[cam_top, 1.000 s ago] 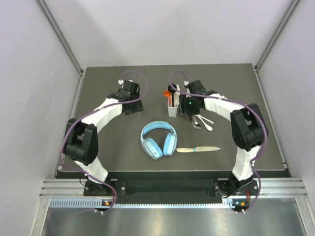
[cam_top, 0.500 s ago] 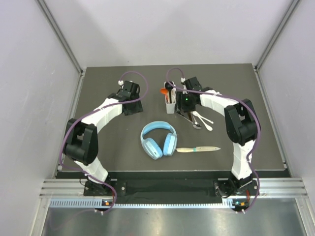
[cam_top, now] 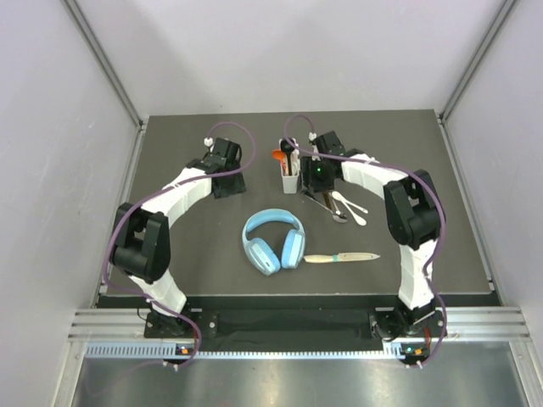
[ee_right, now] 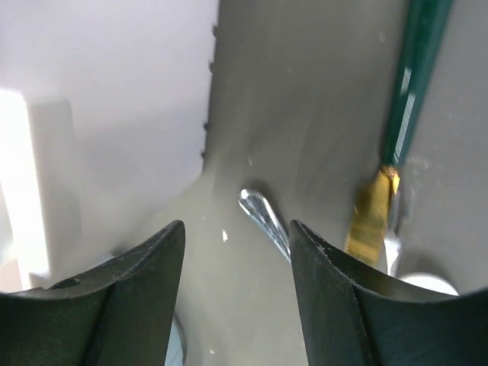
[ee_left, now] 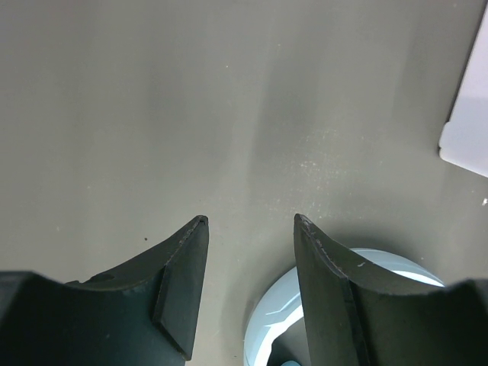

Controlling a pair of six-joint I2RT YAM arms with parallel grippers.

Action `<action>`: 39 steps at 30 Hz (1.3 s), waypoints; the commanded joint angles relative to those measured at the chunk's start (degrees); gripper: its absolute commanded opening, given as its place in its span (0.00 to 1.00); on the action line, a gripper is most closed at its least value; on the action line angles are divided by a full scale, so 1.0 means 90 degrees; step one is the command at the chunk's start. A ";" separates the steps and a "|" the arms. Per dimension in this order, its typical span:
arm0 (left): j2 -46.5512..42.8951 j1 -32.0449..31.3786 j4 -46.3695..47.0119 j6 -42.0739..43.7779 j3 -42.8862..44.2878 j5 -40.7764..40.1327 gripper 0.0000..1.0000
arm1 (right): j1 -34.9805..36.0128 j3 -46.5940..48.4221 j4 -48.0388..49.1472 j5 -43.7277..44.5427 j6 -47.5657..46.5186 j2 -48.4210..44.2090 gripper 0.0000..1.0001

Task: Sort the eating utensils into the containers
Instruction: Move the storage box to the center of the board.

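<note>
From where I stand, the small white rectangular plastic caddy (cam_top: 291, 178) sits toward twelve o'clock on the dark grey table (cam_top: 195, 246). An orange-red long-handled spoon (cam_top: 278, 156) already stands in it, its bowl leaning out toward ten o'clock. The right gripper (ee_right: 236, 225) hangs low at the caddy's three o'clock side, fingers spread with nothing between them. Its wrist view shows the caddy's white wall on one side and, beyond the fingertips, a shiny spoon-like tip (ee_right: 263, 213) and a green-handled utensil with a brass-coloured band (ee_right: 408, 91). The position makes sense to me: the loose heap of white plastic spoons (cam_top: 352, 208) and darker pieces lies at about four o'clock of the caddy. That leaves the arm between container and supply, jaws wide enough to drop over a thin handle. A wooden-handled knife (cam_top: 341, 257) lies alone nearer the arms, at three o'clock of the light-blue headphones (cam_top: 274, 240). The headphones rest mid-table and, being no cutlery, are best left where they are. The left gripper (ee_left: 250, 221) hovers well apart at the caddy's nine o'clock, fingers likewise parted and empty over bare table. I take it to be keeping clear, since every loose piece lies on the other arm's side. The sorting looks partly done, with the heap and the knife yet to go in.
</note>
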 commanded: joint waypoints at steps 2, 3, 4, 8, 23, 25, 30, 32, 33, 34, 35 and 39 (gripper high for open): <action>0.0031 0.0009 0.0037 0.0031 0.0122 -0.0073 0.54 | -0.0056 -0.0521 0.0386 0.0281 0.0196 -0.1095 0.58; 0.0022 0.0009 0.0037 0.0022 0.0122 -0.0063 0.54 | -0.0076 -0.0628 0.0484 0.0281 0.0235 -0.1203 0.59; 0.0022 0.0009 0.0056 0.0031 0.0112 -0.0063 0.54 | -0.0134 -0.0784 0.0678 0.0271 0.0332 -0.1272 0.59; 0.0051 0.0018 0.0046 0.0061 0.0122 -0.0034 0.54 | -0.0320 -0.0844 0.0923 0.0086 0.0587 -0.1234 0.59; -0.0027 0.0009 -0.0012 0.0149 0.0014 -0.0093 0.54 | -0.0379 -0.0131 0.1256 -0.0441 0.0909 -0.0140 0.59; -0.0008 0.0009 -0.0003 0.0149 0.0004 -0.0083 0.54 | -0.0388 -0.0122 0.1285 -0.0549 0.0909 -0.0130 0.59; 0.0031 0.0009 0.0036 0.0129 0.0004 -0.0034 0.54 | -0.0330 -0.0171 0.1442 -0.0890 0.0919 -0.0120 0.58; 0.0041 0.0009 0.0037 0.0110 0.0014 -0.0014 0.54 | -0.0262 -0.0083 0.1384 -0.0988 0.0919 -0.0052 0.58; 0.0051 0.0009 0.0037 0.0100 0.0014 -0.0005 0.54 | -0.0232 -0.0054 0.1325 -0.1027 0.0900 -0.0033 0.58; 0.0051 0.0009 0.0046 0.0090 0.0004 0.0005 0.54 | -0.0194 -0.0015 0.1325 -0.1153 0.0900 -0.0013 0.58; 0.0051 0.0018 0.0046 0.0090 -0.0005 0.0005 0.54 | -0.0164 0.0005 0.1296 -0.1174 0.0880 0.0007 0.58; 0.0031 0.0009 0.0066 0.0081 -0.0044 -0.0014 0.54 | -0.0037 0.0054 0.1188 -0.1340 0.0880 0.0016 0.58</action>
